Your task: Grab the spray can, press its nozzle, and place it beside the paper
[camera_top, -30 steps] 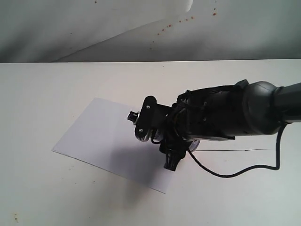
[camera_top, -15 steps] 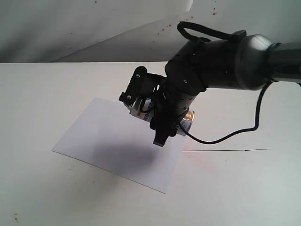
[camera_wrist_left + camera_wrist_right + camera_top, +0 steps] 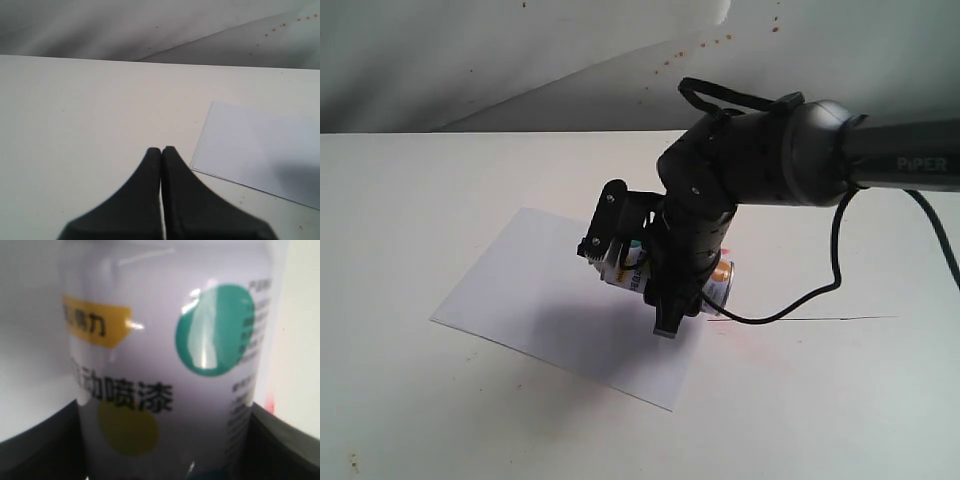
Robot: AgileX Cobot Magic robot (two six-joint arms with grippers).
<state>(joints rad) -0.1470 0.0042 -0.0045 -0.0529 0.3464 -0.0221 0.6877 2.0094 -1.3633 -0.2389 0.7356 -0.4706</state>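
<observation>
One white spray can (image 3: 165,315); green dot, yellow label.

white green-dotted spray can (image 3: 170,340), pale bluish paper (image 3: 525,275)

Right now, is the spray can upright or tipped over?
Tipped: the spray can lies roughly sideways, gripped by the right end effector, clear of the table.
</observation>
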